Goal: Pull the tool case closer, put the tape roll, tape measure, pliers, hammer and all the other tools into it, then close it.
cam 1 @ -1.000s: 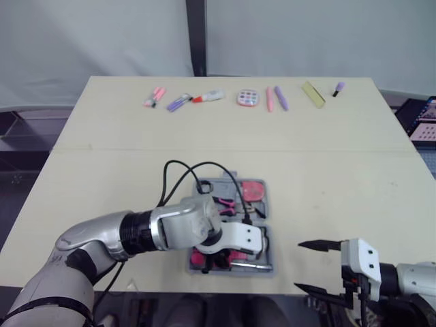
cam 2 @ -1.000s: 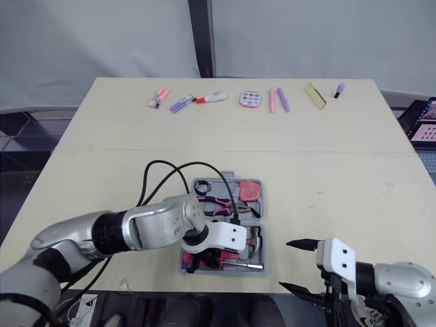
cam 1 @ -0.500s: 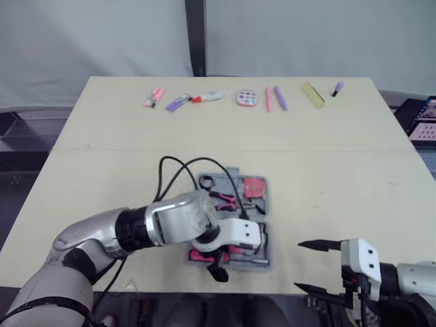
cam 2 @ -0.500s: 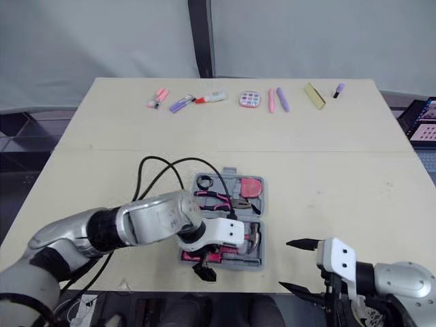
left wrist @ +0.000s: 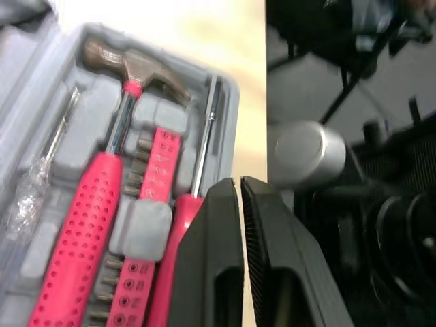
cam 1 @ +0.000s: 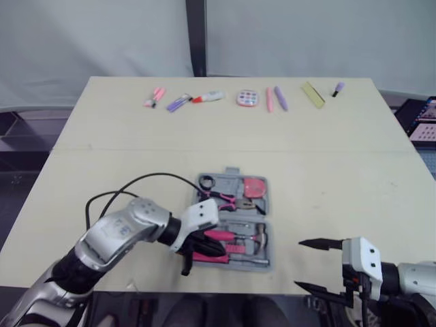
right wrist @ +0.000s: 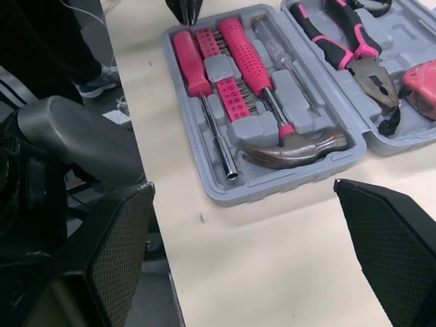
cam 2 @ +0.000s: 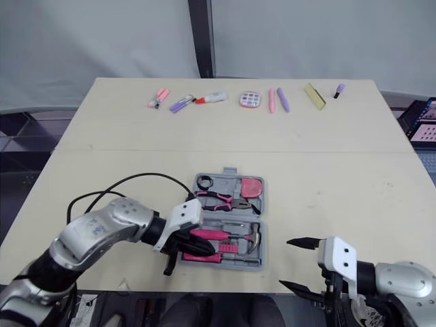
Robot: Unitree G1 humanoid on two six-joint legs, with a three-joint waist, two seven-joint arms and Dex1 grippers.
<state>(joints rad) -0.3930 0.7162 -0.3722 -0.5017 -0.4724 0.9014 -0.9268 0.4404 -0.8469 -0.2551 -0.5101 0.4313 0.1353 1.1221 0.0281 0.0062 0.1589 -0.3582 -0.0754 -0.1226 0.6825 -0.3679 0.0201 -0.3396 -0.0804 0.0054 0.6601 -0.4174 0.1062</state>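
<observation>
The grey tool case lies open near the table's front edge. Its far half holds the black tape roll, the pink tape measure and the pliers. In the near half lie the pink-handled hammer and screwdrivers. My left gripper is shut on nothing, its tips past the case's near left corner at the table edge. To the case's right, my right gripper stands open and empty, level with the front edge.
A row of small pens, markers and a pink pad lies along the far edge of the table. A black cable arcs from my left arm over the table beside the case. A dark device sits off the right side.
My left arm has drawn back to the left and toward the front edge, uncovering the case's near half with the hammer. The right gripper has stayed put.
</observation>
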